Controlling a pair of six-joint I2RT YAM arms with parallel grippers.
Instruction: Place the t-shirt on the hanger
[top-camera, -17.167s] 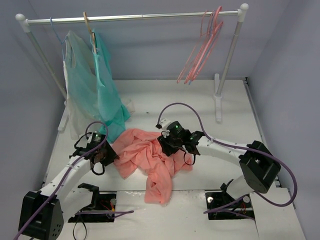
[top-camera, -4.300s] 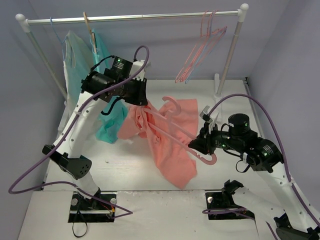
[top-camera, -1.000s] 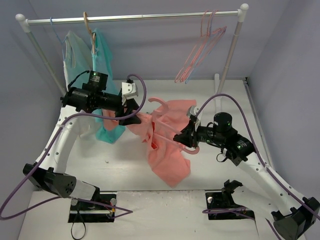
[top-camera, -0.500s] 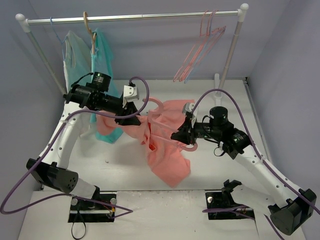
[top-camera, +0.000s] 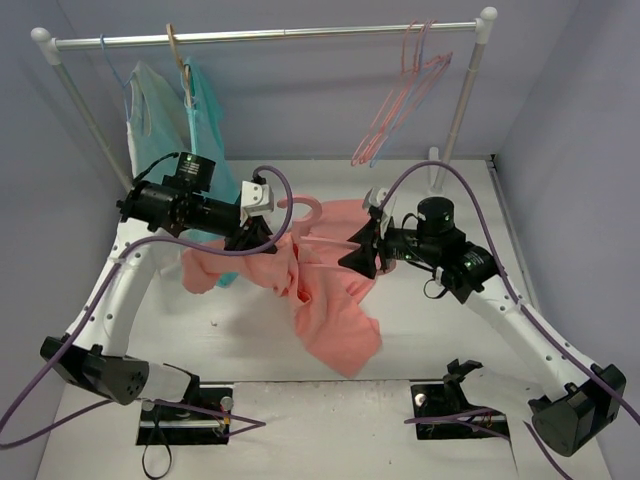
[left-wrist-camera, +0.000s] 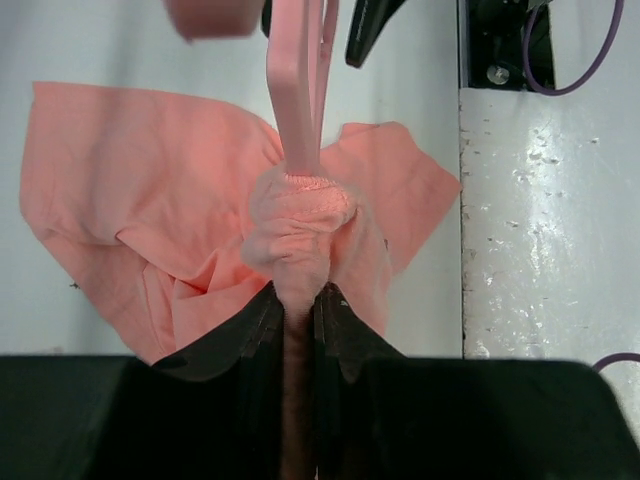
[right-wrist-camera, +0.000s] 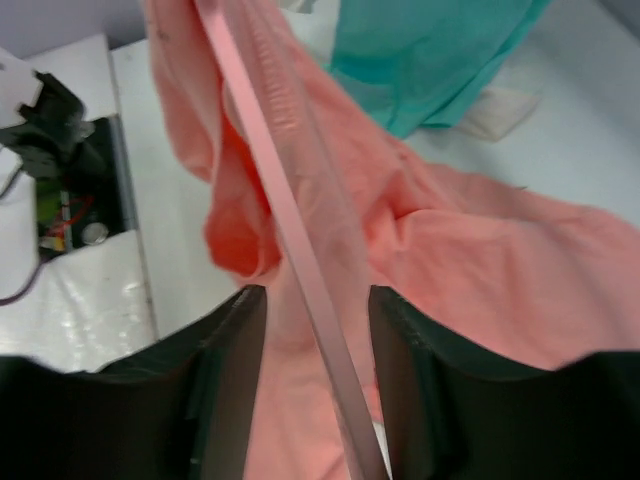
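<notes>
One t-shirt (top-camera: 335, 300), one thick pink hanger (top-camera: 305, 207), both held up above the worktop (top-camera: 240, 330) between the two arms.

Left end effector (top-camera: 262, 236): nearly closed, pinching a bunched wad of the t-shirt. In the left wrist view the fingers (left-wrist-camera: 335, 325) squeeze the wad, and the hanger (left-wrist-camera: 295, 90) runs straight out of the wad's far side. Can't tell whether the hanger's end is inside the grip or only wrapped in cloth.

Right end effector (top-camera: 358, 250): partly open, at the hanger's other side. In the right wrist view one hanger bar (right-wrist-camera: 275, 190) runs between the two fingers (right-wrist-camera: 235, 350) with a gap on each side, so nothing is gripped. T-shirt (right-wrist-camera: 480, 270) hangs behind the bar.

T-shirt position: upper part gathered at the hanger and draped along it, hook sticking up clear of the cloth. The long lower part hangs toward the near edge. One flap trails left, under the left arm.

Rail (top-camera: 300, 33) at the back, count one:
- two garments on the left: teal garment (top-camera: 205, 130) and pale garment (top-camera: 145, 100)
- thin pink hangers (top-camera: 400, 100) bunched on the right, probably three or four, too overlapped to count
</notes>
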